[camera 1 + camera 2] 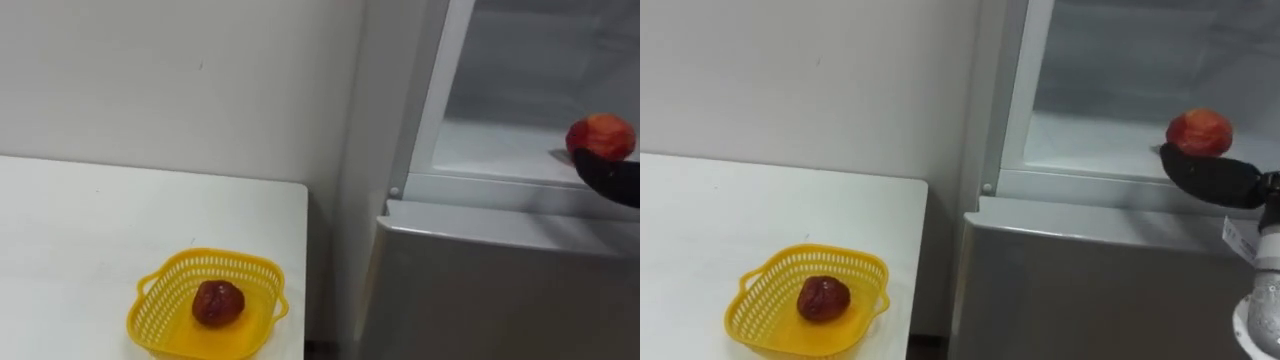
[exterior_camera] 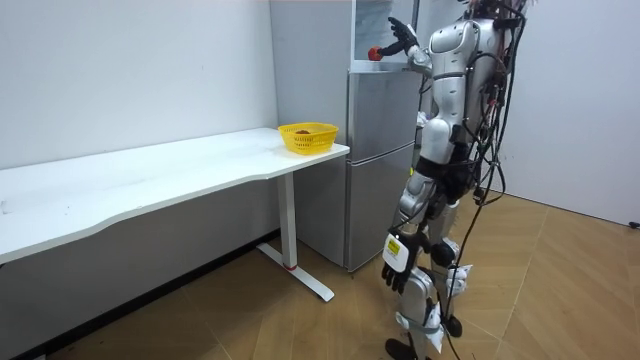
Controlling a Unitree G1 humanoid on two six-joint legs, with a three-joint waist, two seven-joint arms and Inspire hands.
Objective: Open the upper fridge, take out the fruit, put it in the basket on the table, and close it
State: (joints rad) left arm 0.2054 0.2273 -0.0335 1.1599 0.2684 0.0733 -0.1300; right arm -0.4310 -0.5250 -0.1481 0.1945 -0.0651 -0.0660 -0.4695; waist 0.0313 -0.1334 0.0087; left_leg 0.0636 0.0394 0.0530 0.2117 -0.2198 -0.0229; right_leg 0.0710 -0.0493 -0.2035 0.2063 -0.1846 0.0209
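While the robot stands facing the fridge (image 2: 375, 170), you see nearest a yellow basket (image 1: 155, 300) on the white worktop (image 1: 80, 230), with one dark fruit (image 1: 218, 302) inside. Beyond it, the right hand (image 1: 1212, 180) curls under a red fruit (image 1: 1199, 132) at the front edge of the open upper compartment (image 1: 1110, 130). The left hand (image 2: 399, 268) hangs low; you cannot tell its grasp.

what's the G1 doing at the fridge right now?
The robot stands at the fridge, whose upper compartment is open. Its right hand reaches in, right against a red fruit; whether it grips it is unclear. The left hand hangs at its side. A yellow basket on the white table holds a darker fruit.
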